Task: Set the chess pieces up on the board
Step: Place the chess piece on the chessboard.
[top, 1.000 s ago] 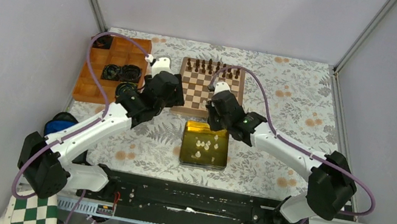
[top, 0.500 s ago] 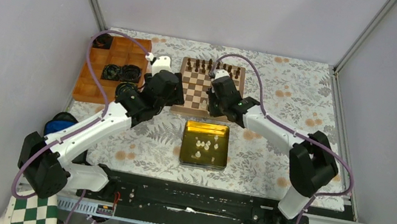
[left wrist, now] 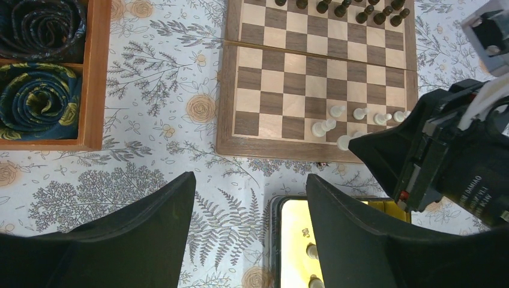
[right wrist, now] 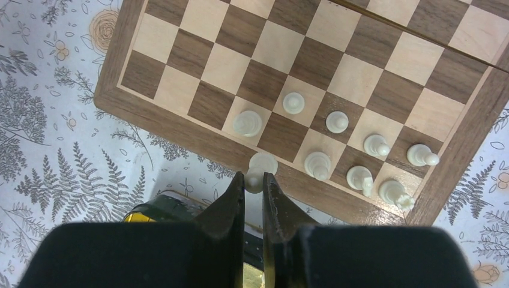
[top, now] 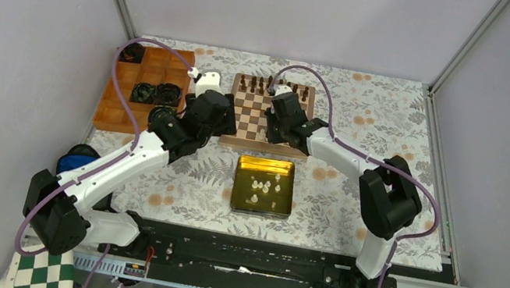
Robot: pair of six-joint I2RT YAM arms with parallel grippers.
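Observation:
The board (top: pixel 250 116) lies at the back middle, with dark pieces along its far rows. Several cream-white chess pieces (right wrist: pixel 336 122) stand in its near right corner, seen too in the left wrist view (left wrist: pixel 324 127). My right gripper (right wrist: pixel 254 180) is shut on one white chess piece (right wrist: pixel 260 167), hanging over the board's near rim (right wrist: pixel 180 135). More white pieces (top: pixel 264 187) lie in a yellow tin (top: pixel 238 182) in front of the board. My left gripper (left wrist: pixel 249 180) is open and empty above the mat, between the board's near left corner and the tin (left wrist: pixel 294 231).
An orange wooden compartment tray (top: pixel 118 92) with rolled dark ties (left wrist: pixel 39 99) sits left of the board. The right arm (left wrist: pixel 456 156) reaches in close to the left gripper's right side. A floral cloth (top: pixel 352 201) covers the table.
The right arm has moved a little forward and down at the board's near edge, carrying the white piece. The left arm has stayed still.

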